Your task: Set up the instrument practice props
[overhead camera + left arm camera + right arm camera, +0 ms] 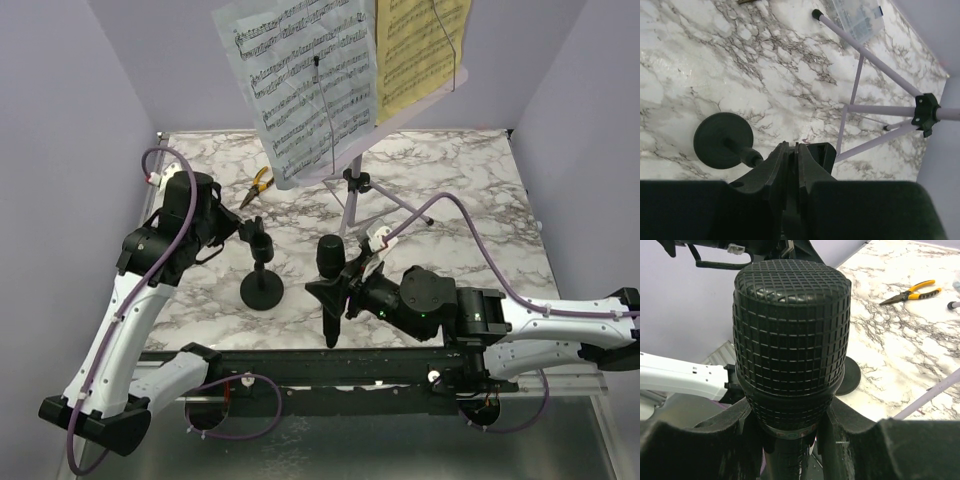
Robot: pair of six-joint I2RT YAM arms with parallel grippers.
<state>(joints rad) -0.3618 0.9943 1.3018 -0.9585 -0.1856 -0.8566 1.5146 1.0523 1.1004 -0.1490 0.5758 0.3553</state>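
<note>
Nearest, just past the arm bases: black mic (329, 256) in the right gripper (338, 288), fingers clamped on the body just under the ribbed head, handle trailing back toward the near edge of the marble table (470, 200). Seems held off the surface, though not certain from these views. Just left of it, apart and not touching: short mic stand (262, 288), round base flat on the marble, stem upright. At its top, the left gripper (248, 230), fingers drawn almost together with only a slit between; close by the clip but not holding it, nothing between the fingers. Farther back, centre: thin lilac tripod (352, 200), legs spread on the table, carrying the music stand (400, 118). Left of the tripod, lying flat: yellow-handled pliers (258, 184), no part of the job. Near one tripod foot, in the left wrist view only: clear box (857, 20). Farthest and highest: white page (300, 85) on the left and yellow page (420, 45) on the right, both resting on the music stand. Judged step: seating the mic in its stand, sheet music apparently already in place. Next move calls for carrying the mic leftward, lining its handle up above the clip, and lowering it in squarely with the mic stand braced; risks tipping that light stand if pushed sideways.
</note>
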